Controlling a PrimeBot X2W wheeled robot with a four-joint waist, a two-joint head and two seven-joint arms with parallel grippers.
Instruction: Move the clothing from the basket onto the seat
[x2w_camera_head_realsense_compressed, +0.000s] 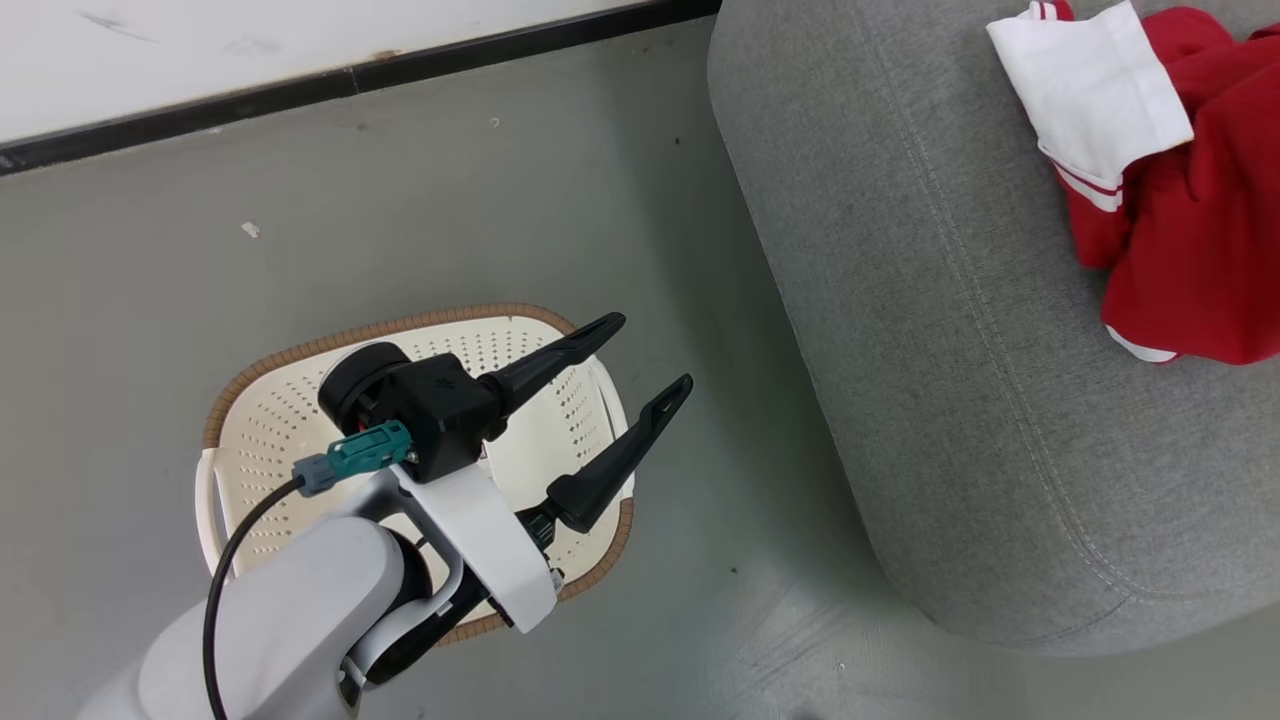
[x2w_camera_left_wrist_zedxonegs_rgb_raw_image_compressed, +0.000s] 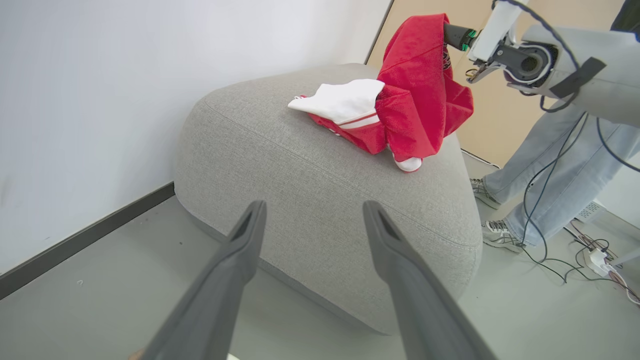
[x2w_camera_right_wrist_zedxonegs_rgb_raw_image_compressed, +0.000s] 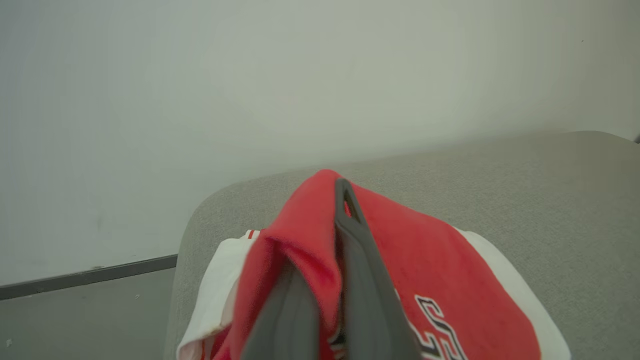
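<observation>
The right gripper (x2w_camera_right_wrist_zedxonegs_rgb_raw_image_compressed: 327, 225) has its fingers clamped tight on the red-and-white clothing (x2w_camera_head_realsense_compressed: 1190, 230), holding one fold up above the grey seat (x2w_camera_head_realsense_compressed: 950, 380) while the rest of the pile lies on the cushion. The left gripper (x2w_camera_head_realsense_compressed: 654, 350) hovers over the cream basket (x2w_camera_head_realsense_compressed: 270, 420) on the floor (x2w_camera_head_realsense_compressed: 500, 180), fingers spread wide. A person in jeans (x2w_camera_left_wrist_zedxonegs_rgb_raw_image_compressed: 545, 160) stands beyond the seat.

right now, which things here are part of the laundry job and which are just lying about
Job: clothes, partly on the sofa and gripped by the shut right end effector; basket on the floor; open left end effector.
Lying about: a person's legs, cables and a power strip on the floor.
</observation>
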